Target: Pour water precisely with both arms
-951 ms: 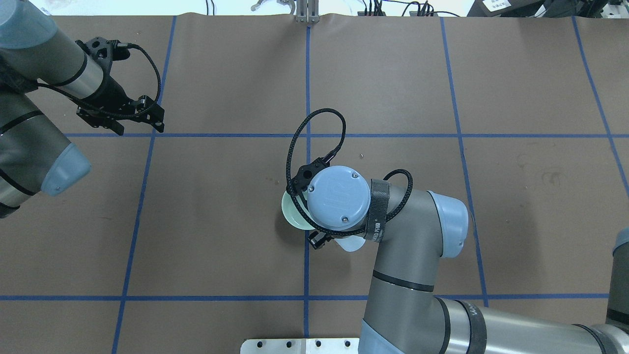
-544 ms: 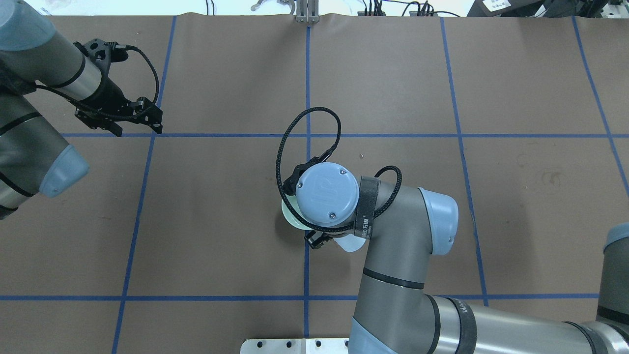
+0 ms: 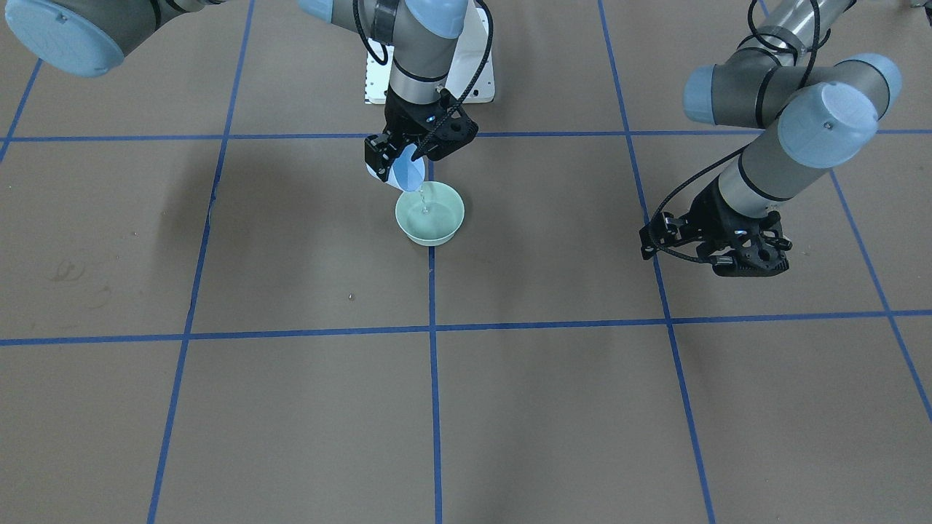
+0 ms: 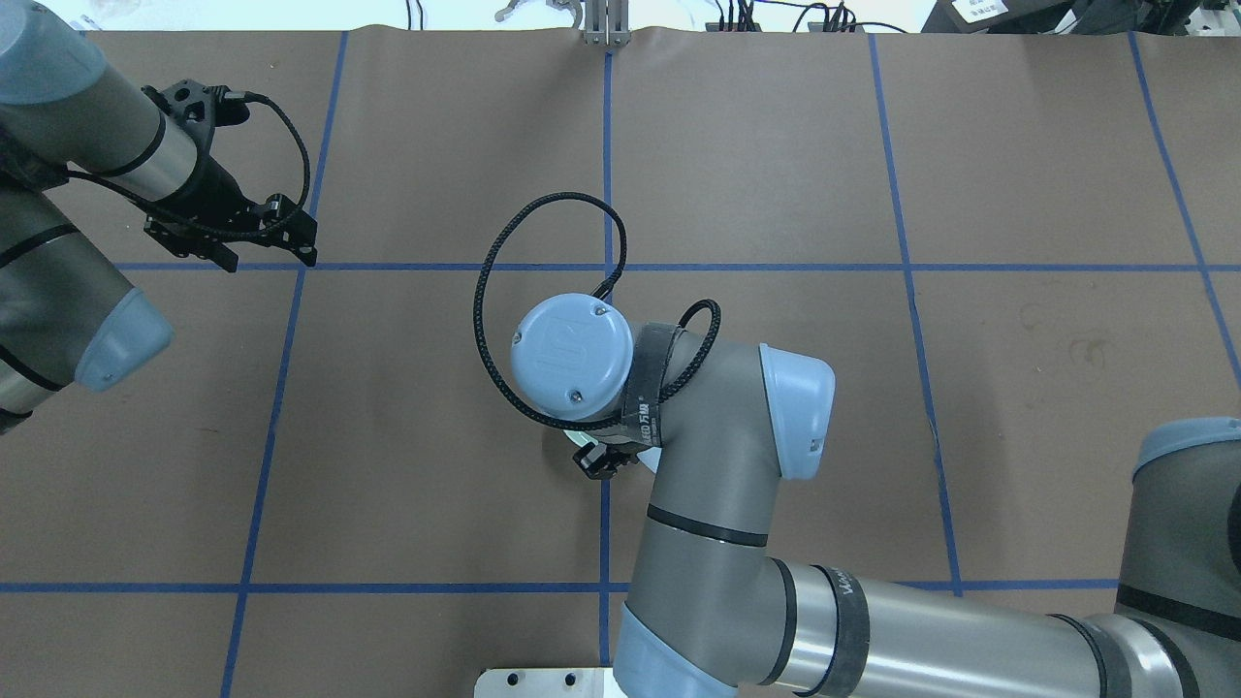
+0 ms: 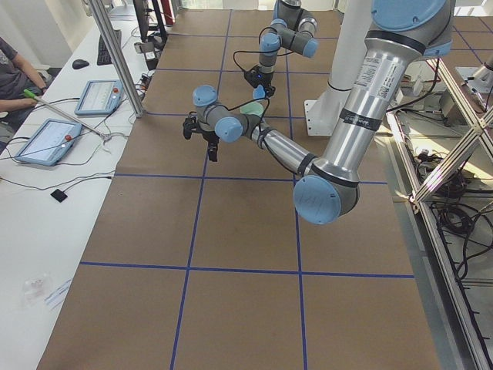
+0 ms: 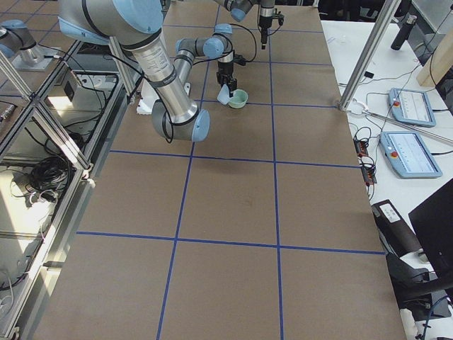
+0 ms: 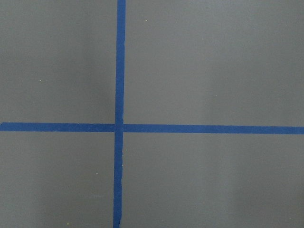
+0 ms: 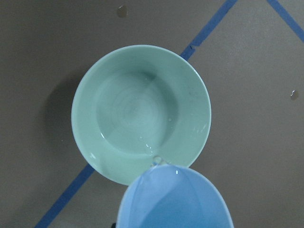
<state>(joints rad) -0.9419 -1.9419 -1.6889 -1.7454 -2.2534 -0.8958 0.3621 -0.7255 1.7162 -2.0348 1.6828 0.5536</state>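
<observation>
My right gripper (image 3: 408,156) is shut on a pale blue cup (image 3: 408,174) and holds it tilted over a mint green bowl (image 3: 429,214) on the centre tape line. A thin stream of water (image 3: 421,196) runs from the cup's lip into the bowl. In the right wrist view the cup (image 8: 175,199) is at the bottom edge, drops of water (image 8: 157,160) leave its lip, and the bowl (image 8: 141,114) holds a shallow pool. In the overhead view the right wrist hides nearly all of the bowl (image 4: 580,438). My left gripper (image 4: 271,254) is open and empty, far to the left.
Brown paper with blue tape grid lines (image 7: 119,127) covers the table. The white pedestal plate (image 3: 477,76) lies just behind the bowl. The left gripper (image 3: 673,247) hangs above a tape crossing, well apart from the bowl.
My right wrist has swung left and forward over the bowl, which is now almost fully hidden in the overhead view. The left arm has barely shifted.
</observation>
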